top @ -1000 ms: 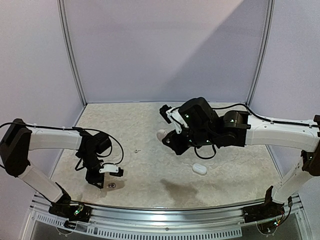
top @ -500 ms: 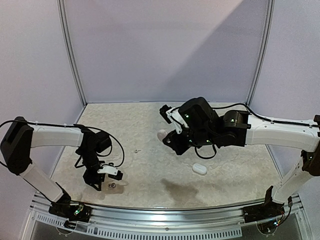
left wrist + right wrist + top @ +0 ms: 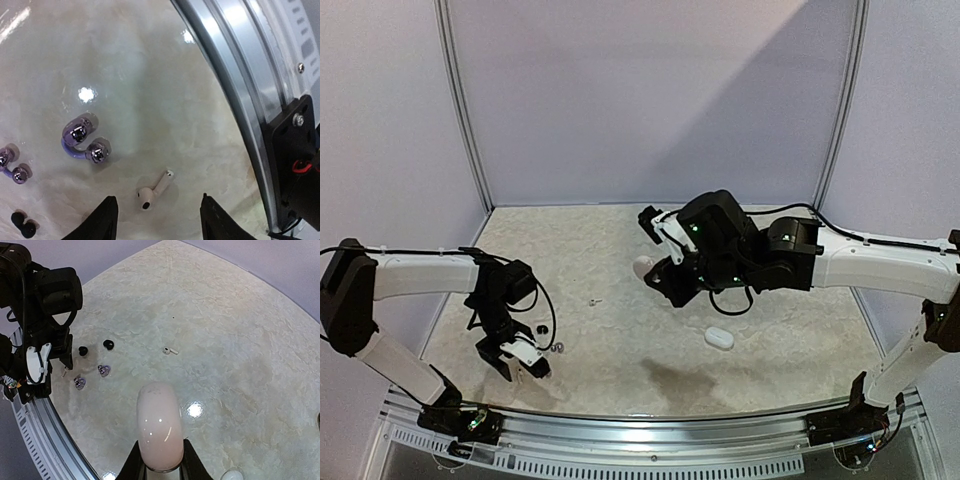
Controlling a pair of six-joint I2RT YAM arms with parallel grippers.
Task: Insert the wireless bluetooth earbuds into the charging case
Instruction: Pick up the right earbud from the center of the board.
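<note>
My left gripper (image 3: 520, 362) is open low over the table near its front left edge. In the left wrist view a white stemmed earbud (image 3: 152, 188) lies on the table just ahead of the gap between the open fingers (image 3: 102, 220), untouched. Two chrome-lavender earbuds (image 3: 84, 140) (image 3: 11, 164) and a black one (image 3: 22, 225) lie to its left. My right gripper (image 3: 160, 460) is shut on a pale pink charging case (image 3: 160, 427), closed, held above mid-table (image 3: 643, 267). Another white earbud (image 3: 169, 351) lies alone further out.
A second white case (image 3: 719, 338) lies on the table right of centre, also at the bottom edge of the right wrist view (image 3: 231, 475). Two black buds (image 3: 83, 350) lie beside the left arm. The metal front rail (image 3: 235, 90) runs close to the left gripper.
The left gripper has risen slightly and turned, now over the white earbud. The right arm with the pink case has stayed still.
</note>
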